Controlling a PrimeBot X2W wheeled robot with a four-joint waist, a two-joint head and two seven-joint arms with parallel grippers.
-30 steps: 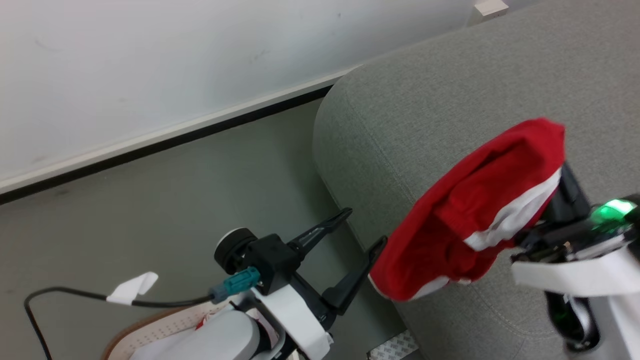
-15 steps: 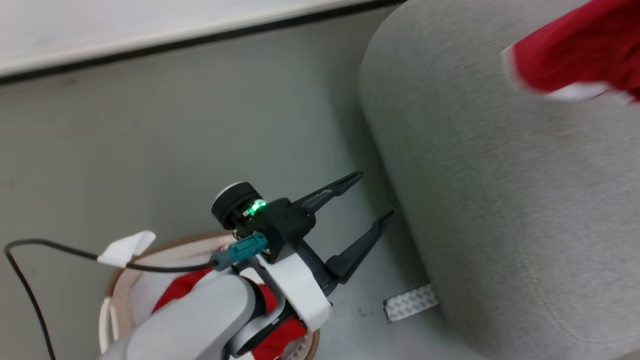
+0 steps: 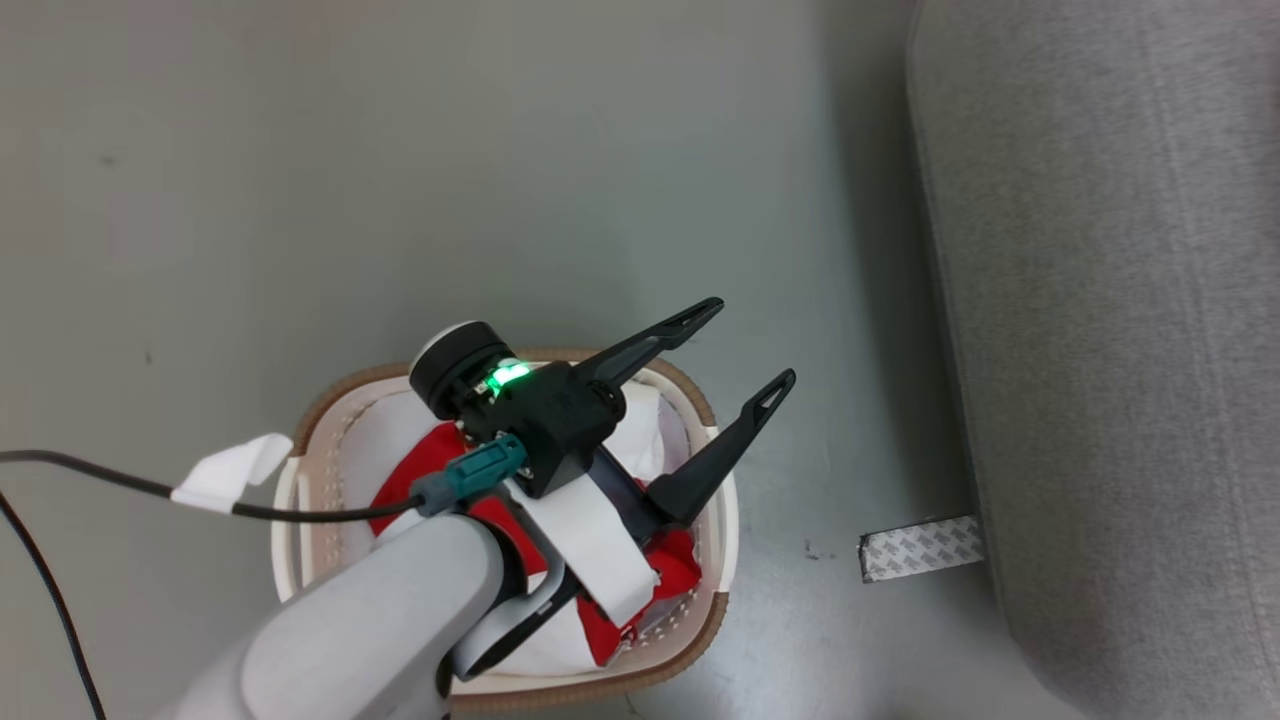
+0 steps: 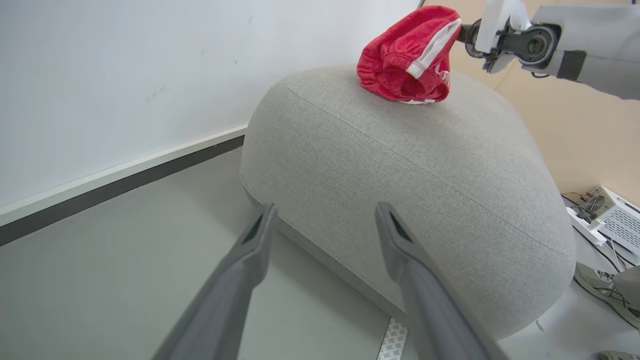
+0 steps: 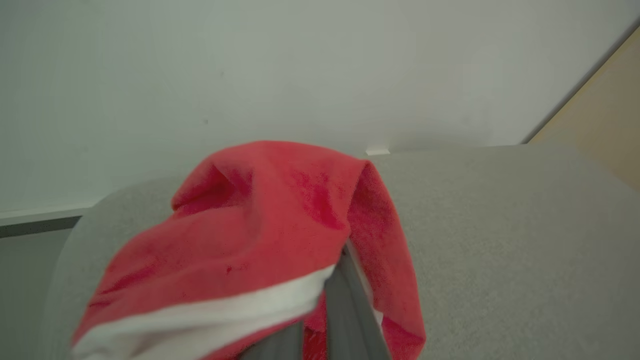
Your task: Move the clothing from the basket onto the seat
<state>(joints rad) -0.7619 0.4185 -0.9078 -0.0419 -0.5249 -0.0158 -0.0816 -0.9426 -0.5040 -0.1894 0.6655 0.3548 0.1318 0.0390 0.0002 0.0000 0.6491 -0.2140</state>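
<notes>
Right gripper clamped shut on bright red, white-trimmed fabric garment, bunched atop large light grey woven sofa seat near rounded edge. Release here and it could slide floorward. Left gripper fingers wide apart, empty, above oval cream brown-rimmed plastic basket. More red cloth inside. Folds might cling to closed fingers.

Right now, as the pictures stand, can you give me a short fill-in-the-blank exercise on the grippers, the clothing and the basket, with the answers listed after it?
1. The left gripper hovers with nothing between its fingers, its jaws ____.
2. Below it, red clothing lies in the cream basket, whose rim is coloured ____.
3. The right gripper is ____ on a red garment with white trim, over the grey seat.

Missing words: open; brown; shut.
</notes>
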